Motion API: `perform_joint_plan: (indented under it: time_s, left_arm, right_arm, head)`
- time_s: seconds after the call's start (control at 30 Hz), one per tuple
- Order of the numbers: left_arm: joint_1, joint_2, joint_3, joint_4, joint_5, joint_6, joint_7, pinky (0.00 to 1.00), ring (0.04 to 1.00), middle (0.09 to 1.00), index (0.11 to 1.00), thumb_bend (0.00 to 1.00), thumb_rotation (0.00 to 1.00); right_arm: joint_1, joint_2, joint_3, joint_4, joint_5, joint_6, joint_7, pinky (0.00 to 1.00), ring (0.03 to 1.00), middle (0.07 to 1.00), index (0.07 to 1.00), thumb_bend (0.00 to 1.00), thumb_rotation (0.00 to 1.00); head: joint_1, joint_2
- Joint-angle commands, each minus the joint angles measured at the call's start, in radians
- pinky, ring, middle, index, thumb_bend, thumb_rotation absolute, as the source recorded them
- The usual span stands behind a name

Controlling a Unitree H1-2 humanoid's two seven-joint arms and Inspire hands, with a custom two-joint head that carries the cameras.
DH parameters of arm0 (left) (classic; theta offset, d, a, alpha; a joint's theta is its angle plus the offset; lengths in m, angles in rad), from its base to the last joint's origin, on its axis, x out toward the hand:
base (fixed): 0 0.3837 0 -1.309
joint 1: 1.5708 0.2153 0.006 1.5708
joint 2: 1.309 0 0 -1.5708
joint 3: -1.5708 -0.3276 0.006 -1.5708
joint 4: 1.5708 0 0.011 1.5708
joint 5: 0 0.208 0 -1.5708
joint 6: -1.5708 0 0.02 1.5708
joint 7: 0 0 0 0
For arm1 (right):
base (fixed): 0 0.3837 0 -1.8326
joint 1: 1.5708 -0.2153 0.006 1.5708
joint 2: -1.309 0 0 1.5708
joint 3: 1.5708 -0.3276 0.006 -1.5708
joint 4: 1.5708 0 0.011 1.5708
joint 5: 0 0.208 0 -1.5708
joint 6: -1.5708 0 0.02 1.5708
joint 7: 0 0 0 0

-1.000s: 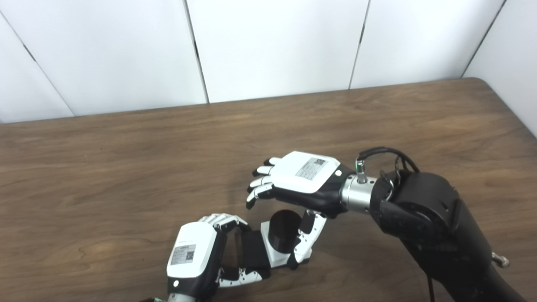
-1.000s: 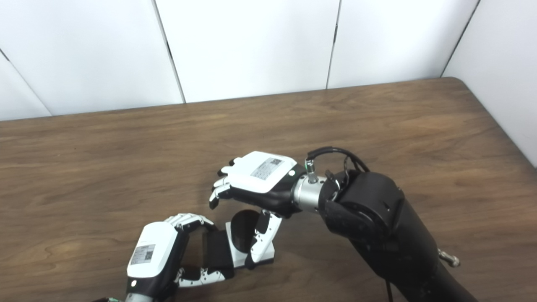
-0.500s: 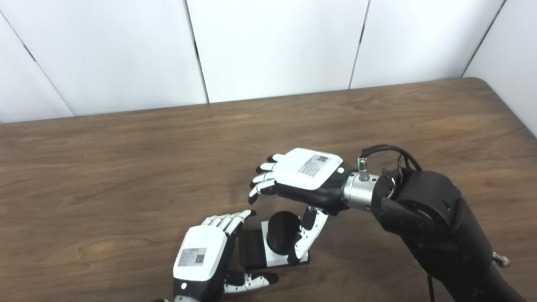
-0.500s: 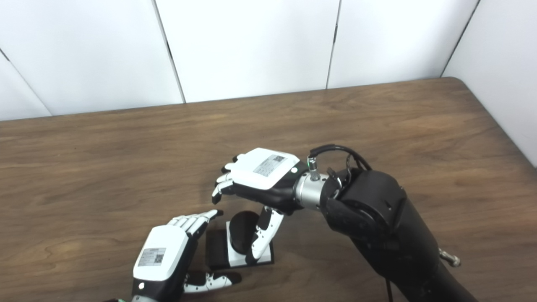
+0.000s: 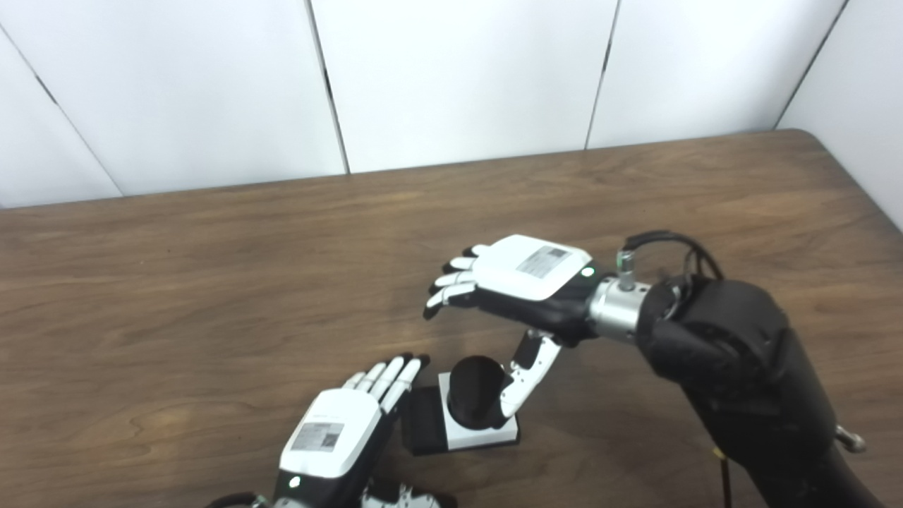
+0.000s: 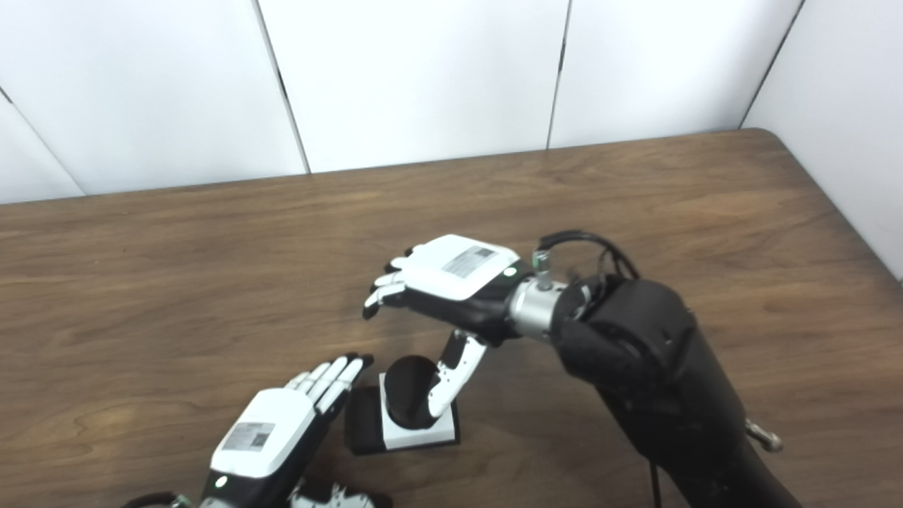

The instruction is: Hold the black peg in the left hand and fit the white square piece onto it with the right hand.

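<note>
While the white piece (image 5: 478, 429) sits fitted on the black peg (image 5: 474, 401) on the desk (image 5: 211, 296), both hands hold nothing: left hand (image 5: 338, 437) flat, right hand (image 5: 518, 282) spread above. Its thumb touching the peg could topple the pair.

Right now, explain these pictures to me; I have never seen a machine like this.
Both pictures come from two cameras side by side on a humanoid robot's head, looking down at a brown table. The two arms enter from the bottom edge. The left hand is open, fingers straight, holding nothing. The right hand hovers open above the parts, its thumb hanging beside the black peg. The peg stands through the white square piece, which lies on a flat black block.
</note>
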State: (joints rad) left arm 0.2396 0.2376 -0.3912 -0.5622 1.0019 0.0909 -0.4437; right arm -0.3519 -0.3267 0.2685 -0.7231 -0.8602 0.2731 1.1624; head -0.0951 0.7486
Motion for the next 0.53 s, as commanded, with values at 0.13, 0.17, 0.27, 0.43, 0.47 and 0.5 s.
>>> perform_joint_plan:
  time_s: [0.13, 0.17, 0.27, 0.43, 0.47, 0.5]
  left_arm:
    - [0.052, -0.027, 0.142, -0.065, -0.234, 0.021, 0.07, 0.8, 0.902, 0.959, 1.0, 1.0, 0.58]
    - [0.059, -0.042, 0.167, -0.064, -0.274, 0.029, 0.087, 0.78, 0.895, 0.957, 0.998, 1.0, 0.6]
    - [0.076, -0.1, 0.246, -0.042, -0.383, 0.014, 0.18, 0.75, 0.883, 0.95, 0.967, 1.0, 0.62]
    - [0.06, -0.149, 0.33, 0.032, -0.563, -0.05, 0.301, 0.75, 0.883, 0.947, 0.964, 0.96, 0.64]
    - [0.054, -0.15, 0.34, 0.045, -0.588, -0.058, 0.318, 0.76, 0.89, 0.949, 0.972, 0.91, 0.67]
    - [0.048, -0.148, 0.349, 0.055, -0.605, -0.057, 0.33, 0.8, 0.91, 0.957, 0.979, 0.86, 0.72]
  right_arm:
    - [0.073, -0.05, -0.15, -0.003, 0.225, 0.128, -0.078, 0.97, 0.982, 0.947, 0.935, 0.88, 0.7]
    - [0.099, -0.051, -0.169, -0.002, 0.245, 0.126, -0.112, 0.95, 0.973, 0.947, 0.938, 0.84, 0.77]
    - [0.217, -0.035, -0.251, 0.023, 0.322, 0.088, -0.26, 0.9, 0.975, 0.971, 0.968, 0.76, 0.96]
    - [0.368, 0.004, -0.321, 0.084, 0.394, -0.009, -0.501, 0.89, 0.98, 0.992, 0.99, 0.63, 1.0]
    - [0.392, 0.015, -0.33, 0.099, 0.406, -0.029, -0.546, 0.89, 0.98, 0.993, 0.99, 0.6, 1.0]
    - [0.415, 0.031, -0.342, 0.113, 0.422, -0.035, -0.588, 0.91, 0.984, 0.995, 0.993, 0.58, 1.0]
  head:
    - [0.003, 0.001]
    - [0.003, 0.001]
    - [-0.001, 0.002]
    - [-0.005, 0.007]
    - [-0.005, 0.008]
    - [-0.006, 0.009]
